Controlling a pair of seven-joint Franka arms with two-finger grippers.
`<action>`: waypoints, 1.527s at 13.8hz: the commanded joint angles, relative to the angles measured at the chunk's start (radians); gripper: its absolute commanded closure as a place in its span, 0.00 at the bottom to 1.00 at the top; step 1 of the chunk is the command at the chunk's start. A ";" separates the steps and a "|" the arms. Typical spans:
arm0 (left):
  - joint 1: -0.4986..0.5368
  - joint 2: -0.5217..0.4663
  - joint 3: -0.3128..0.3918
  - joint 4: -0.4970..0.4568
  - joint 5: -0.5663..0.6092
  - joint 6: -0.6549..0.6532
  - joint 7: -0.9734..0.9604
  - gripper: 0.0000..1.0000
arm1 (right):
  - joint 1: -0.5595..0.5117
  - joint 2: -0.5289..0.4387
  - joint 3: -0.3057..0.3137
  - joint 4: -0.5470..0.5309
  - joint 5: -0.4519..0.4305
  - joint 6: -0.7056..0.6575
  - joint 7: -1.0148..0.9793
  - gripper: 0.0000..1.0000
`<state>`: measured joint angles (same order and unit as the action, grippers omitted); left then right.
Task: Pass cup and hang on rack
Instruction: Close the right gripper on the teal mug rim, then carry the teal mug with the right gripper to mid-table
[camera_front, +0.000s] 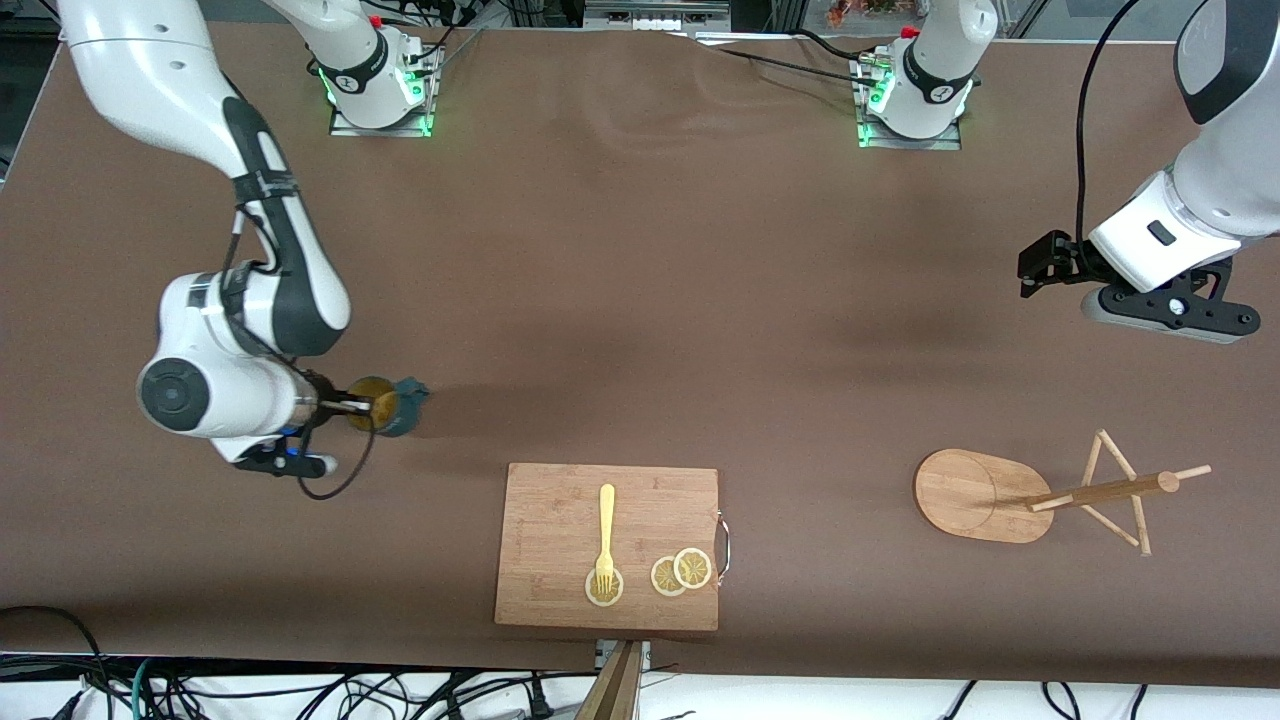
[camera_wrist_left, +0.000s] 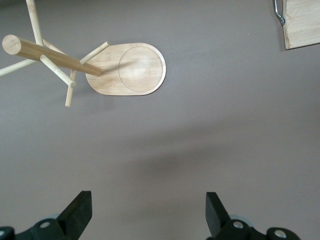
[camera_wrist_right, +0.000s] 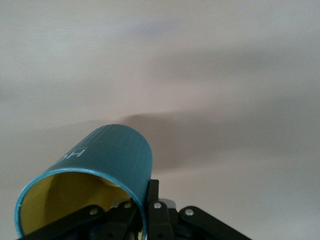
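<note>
Cup (camera_front: 388, 405), dark teal, ribbed, yellowish inside: being gripped by the rim in the right gripper (camera_front: 352, 405), one finger lying inside and one outside the wall, over the table (camera_front: 640, 300) toward the right arm's end; whether it is touching the cloth cannot be told.

Rack (camera_front: 1040, 492), bamboo mug tree: standing on its oval base toward the left arm's end.

Left gripper (camera_front: 1040, 268): hanging over bare cloth near the rack, fingers (camera_wrist_left: 80, 210) spread wide, holding nothing.

Cutting board (camera_front: 608, 545): carrying a yellow fork (camera_front: 605, 535) and lemon slices (camera_front: 682, 571).
</note>
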<state>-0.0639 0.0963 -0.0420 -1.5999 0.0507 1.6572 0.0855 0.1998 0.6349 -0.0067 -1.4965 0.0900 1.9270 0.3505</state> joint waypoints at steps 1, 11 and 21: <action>0.001 -0.006 0.004 0.014 -0.015 -0.019 0.019 0.00 | 0.093 0.008 -0.004 0.050 0.031 -0.025 0.222 1.00; 0.016 -0.003 0.005 0.014 -0.022 -0.019 0.019 0.00 | 0.507 0.204 -0.013 0.249 0.102 0.214 0.826 1.00; 0.009 -0.001 0.004 0.012 -0.017 -0.031 0.019 0.00 | 0.651 0.299 -0.013 0.320 0.100 0.345 1.027 0.73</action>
<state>-0.0542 0.0968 -0.0409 -1.5997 0.0506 1.6447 0.0855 0.8397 0.9123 -0.0107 -1.2154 0.1868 2.2667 1.3586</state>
